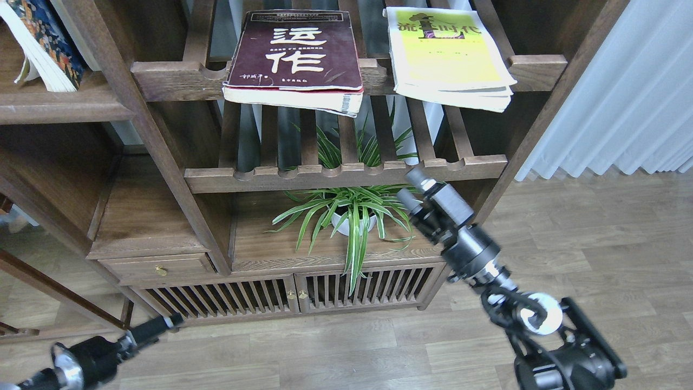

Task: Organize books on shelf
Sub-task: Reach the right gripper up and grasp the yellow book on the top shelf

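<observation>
The thick maroon book (295,57) with white characters lies flat on the upper slatted rack, its front edge hanging over the rail. The wide yellow-green book (446,54) lies to its right on the same rack. A blue-covered book (40,38) leans at the top left on the solid dark-brown shelf (59,105); no mark on it is readable. My right gripper (411,187) is open and empty, just below the lower rack's front rail, right of the plant. My left gripper (165,322) is low at the bottom left, small and dark.
A potted spider plant (352,216) stands on the board under the lower slatted rack (346,173). Below it are slatted cabinet doors (292,295) and a drawer with a brass knob (159,270). A white curtain (622,92) hangs at the right, above the wooden floor (595,233).
</observation>
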Action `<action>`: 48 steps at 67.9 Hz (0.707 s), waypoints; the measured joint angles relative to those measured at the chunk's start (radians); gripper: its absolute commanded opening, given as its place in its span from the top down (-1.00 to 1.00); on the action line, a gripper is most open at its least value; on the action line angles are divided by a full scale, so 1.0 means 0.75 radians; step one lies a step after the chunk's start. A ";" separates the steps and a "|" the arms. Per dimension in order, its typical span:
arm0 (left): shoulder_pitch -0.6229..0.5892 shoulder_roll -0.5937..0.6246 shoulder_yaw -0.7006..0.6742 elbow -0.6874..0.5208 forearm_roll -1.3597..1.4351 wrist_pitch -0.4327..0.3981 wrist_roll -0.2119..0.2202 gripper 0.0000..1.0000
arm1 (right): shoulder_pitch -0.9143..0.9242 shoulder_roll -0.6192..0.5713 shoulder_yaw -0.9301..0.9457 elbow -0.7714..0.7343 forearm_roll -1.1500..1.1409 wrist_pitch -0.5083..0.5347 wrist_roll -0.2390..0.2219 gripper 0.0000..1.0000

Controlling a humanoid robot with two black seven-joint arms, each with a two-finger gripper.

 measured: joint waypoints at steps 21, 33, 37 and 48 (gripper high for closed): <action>0.028 -0.015 0.000 0.005 -0.001 0.000 0.000 -1.00 | 0.097 -0.083 0.086 0.139 0.000 -0.149 0.000 -0.89; 0.055 -0.015 0.000 0.005 0.000 0.000 0.000 -1.00 | 0.184 -0.091 0.088 0.141 0.000 -0.206 0.000 -0.84; 0.061 -0.015 0.000 0.005 0.001 0.000 0.000 -1.00 | 0.209 -0.091 0.088 0.141 -0.001 -0.233 0.000 -0.82; 0.074 -0.015 0.000 0.007 0.001 0.000 -0.004 -1.00 | 0.300 -0.113 0.088 0.138 -0.010 -0.377 0.000 -0.75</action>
